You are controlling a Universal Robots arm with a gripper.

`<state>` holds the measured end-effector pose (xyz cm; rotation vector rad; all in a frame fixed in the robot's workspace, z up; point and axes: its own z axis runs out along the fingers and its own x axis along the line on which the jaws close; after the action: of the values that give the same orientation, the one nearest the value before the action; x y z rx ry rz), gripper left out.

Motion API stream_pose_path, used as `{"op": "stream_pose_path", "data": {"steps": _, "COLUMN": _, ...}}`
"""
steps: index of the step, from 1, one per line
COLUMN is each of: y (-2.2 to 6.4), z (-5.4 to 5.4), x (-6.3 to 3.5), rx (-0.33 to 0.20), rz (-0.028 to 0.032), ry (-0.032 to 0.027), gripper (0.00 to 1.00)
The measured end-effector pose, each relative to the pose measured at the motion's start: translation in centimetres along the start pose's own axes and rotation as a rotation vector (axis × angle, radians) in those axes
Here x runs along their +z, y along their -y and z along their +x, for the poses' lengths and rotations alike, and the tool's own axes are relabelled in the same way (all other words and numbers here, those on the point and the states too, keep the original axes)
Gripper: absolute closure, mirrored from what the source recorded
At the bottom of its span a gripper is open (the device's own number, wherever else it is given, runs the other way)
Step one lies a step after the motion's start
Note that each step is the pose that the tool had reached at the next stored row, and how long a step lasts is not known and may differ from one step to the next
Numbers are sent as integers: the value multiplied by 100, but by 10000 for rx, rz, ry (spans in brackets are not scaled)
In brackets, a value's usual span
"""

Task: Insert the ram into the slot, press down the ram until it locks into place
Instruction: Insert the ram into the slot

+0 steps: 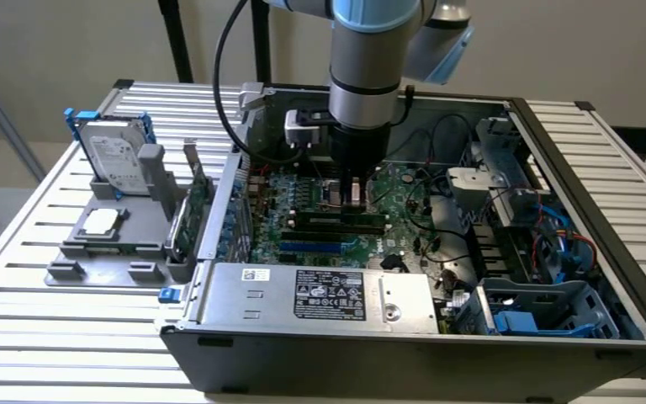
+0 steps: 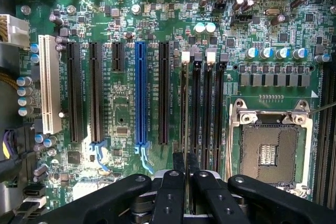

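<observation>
Because the ram (image 2: 183, 114) must go in edge-first, the gripper (image 2: 186, 162) clenches its thin top edge, lined up along the slot (image 2: 185, 57).

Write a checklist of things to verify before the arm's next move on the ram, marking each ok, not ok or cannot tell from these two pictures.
1. Jaws shut on the ram: ok; the gripper pinches its top edge.
2. Ram lined up along the slot: ok; it runs parallel to the neighbouring socket.
3. Neighbouring socket empty: ok.
4. Ram pressed fully down into the slot: cannot tell.
5. Slot's end latches closed on the ram: cannot tell.
</observation>
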<state>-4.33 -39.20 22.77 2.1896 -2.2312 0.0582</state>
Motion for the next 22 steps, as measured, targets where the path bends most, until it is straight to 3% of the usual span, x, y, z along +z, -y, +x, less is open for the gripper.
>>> {"op": "stream_pose_path", "data": {"steps": 15, "y": -2, "z": -6, "x": 22, "rx": 2, "rz": 10, "ry": 24, "gripper": 85}}
{"op": "stream_pose_path", "data": {"steps": 16, "y": -3, "z": -6, "x": 21, "rx": 2, "rz": 10, "ry": 29, "gripper": 79}}
{"op": "stream_pose_path", "data": {"steps": 19, "y": -2, "z": -4, "x": -26, "rx": 2, "rz": -26, "ry": 59, "gripper": 79}}
{"op": "stream_pose_path", "data": {"steps": 22, "y": -1, "z": -2, "x": -76, "rx": -1, "rz": -106, "ry": 83, "gripper": 79}}
